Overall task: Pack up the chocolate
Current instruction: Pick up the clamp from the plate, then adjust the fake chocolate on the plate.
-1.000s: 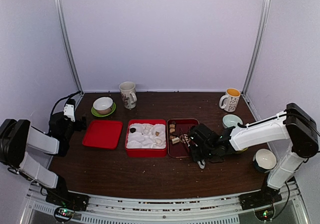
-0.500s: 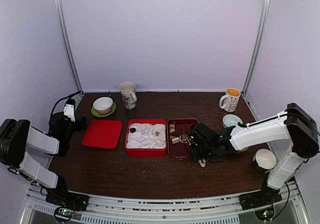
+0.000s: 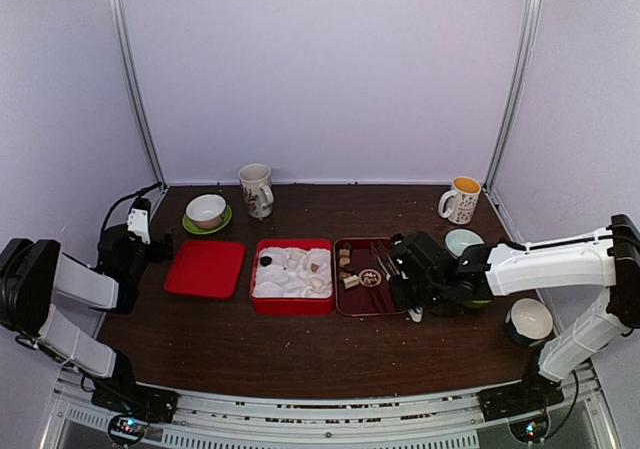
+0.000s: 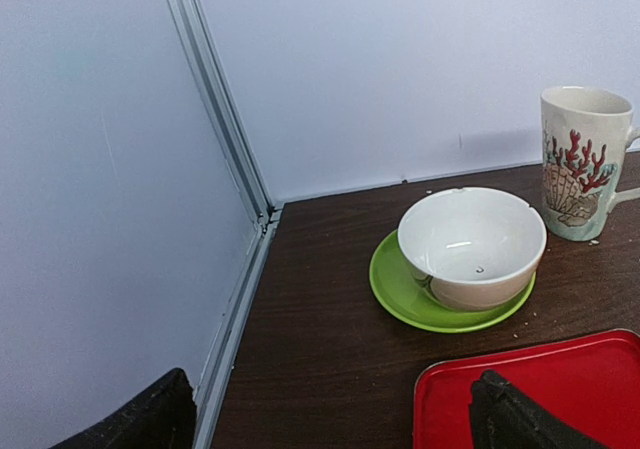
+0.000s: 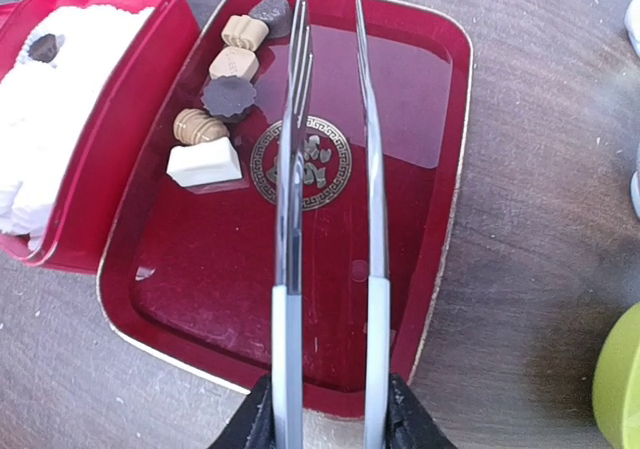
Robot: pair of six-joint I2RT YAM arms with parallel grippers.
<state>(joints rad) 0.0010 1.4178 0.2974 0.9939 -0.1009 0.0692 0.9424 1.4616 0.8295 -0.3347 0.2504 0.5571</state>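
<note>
Several chocolate pieces [image 5: 228, 96], tan, dark, brown and white, lie along the left side of the dark red tray [image 5: 420, 119]; they also show in the top view [image 3: 345, 265]. One dark piece [image 5: 43, 46] sits in the white insert of the red box [image 3: 293, 304]. My right gripper [image 5: 330, 424] is shut on the handles of metal tongs [image 5: 288, 169], whose tips are apart and empty above the tray, right of the pieces. In the top view it [image 3: 408, 281] is at the tray's right edge. My left gripper [image 4: 325, 429] is open and empty at the far left.
A flat red lid [image 3: 205, 268] lies left of the box. A white bowl on a green saucer [image 4: 470, 249] and a shell mug [image 4: 580, 164] stand at the back left. A yellow-filled mug [image 3: 462, 200], a pale bowl [image 3: 464, 240] and a white cup [image 3: 529, 320] stand on the right.
My right gripper has moved right and a little farther back with the tongs, which now point across the tray toward the back. The left arm has not moved.
</note>
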